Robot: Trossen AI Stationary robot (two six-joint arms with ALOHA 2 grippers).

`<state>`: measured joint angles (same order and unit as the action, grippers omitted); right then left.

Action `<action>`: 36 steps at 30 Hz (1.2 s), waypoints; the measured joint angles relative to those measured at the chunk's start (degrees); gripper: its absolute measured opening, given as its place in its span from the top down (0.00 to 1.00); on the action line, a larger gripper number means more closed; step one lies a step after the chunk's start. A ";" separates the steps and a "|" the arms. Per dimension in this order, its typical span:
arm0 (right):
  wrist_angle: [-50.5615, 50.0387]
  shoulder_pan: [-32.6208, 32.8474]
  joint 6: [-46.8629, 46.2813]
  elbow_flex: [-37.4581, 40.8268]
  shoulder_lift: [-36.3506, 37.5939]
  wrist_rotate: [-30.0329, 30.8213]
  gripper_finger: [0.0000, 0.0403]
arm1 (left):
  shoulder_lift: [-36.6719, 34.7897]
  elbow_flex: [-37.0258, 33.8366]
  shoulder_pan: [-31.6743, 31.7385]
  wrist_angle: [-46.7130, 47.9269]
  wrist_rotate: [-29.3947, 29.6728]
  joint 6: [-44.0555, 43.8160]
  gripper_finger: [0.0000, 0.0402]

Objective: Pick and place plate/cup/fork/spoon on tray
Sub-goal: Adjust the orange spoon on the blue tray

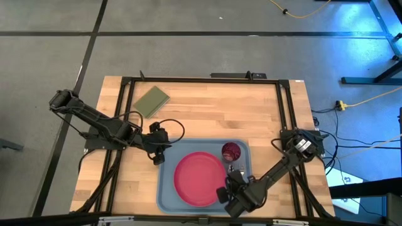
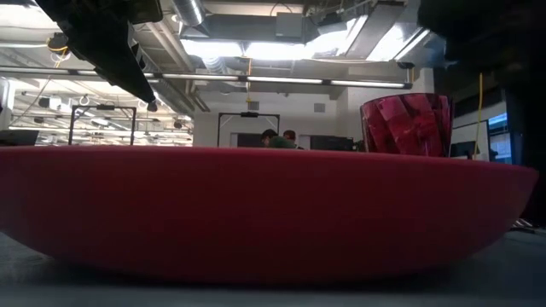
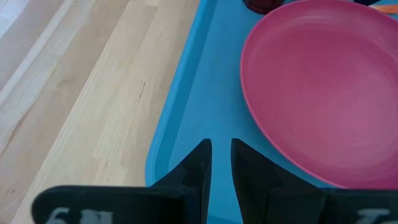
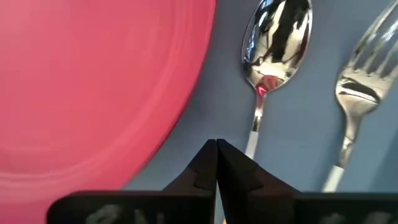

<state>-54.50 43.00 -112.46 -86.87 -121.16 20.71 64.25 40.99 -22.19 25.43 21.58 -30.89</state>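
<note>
The light-blue tray (image 1: 168, 188) lies at the table's near middle. The pink plate (image 1: 200, 179) rests flat in it, and the dark red cup (image 1: 231, 150) stands upright at the tray's far right. The spoon (image 4: 277, 37) and the fork (image 4: 367, 68) lie side by side on the tray floor, right of the plate. My right gripper (image 4: 216, 148) is shut and empty, over the tray between the plate's rim and the spoon's handle. My left gripper (image 3: 221, 155) hovers over the tray's left rim (image 3: 180, 106), its fingers a narrow gap apart, holding nothing.
An olive-green rectangular pad (image 1: 151, 101) lies at the table's far left. Bare wood stretches left of the tray and across the far half of the table. In the low view the plate (image 2: 256, 213) fills the foreground and the cup (image 2: 408, 124) stands behind it.
</note>
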 joint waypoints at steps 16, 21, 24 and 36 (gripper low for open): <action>1.62 -0.36 -2.82 5.07 2.03 0.64 0.99 | 0.00 0.00 0.01 0.00 0.00 0.00 0.86; 1.96 -0.08 -4.28 5.07 2.08 0.31 0.99 | 0.00 0.00 0.00 0.01 0.00 0.00 0.86; 1.92 0.44 -5.52 5.07 2.08 0.35 0.99 | 0.00 0.01 0.01 0.00 0.00 0.00 0.86; 1.50 1.19 -7.28 5.05 2.10 0.69 0.99 | 0.00 0.01 -0.01 0.00 0.00 0.00 0.86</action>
<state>-53.00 44.18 -119.74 -81.82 -119.07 21.39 64.25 40.99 -22.20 25.43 21.58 -30.89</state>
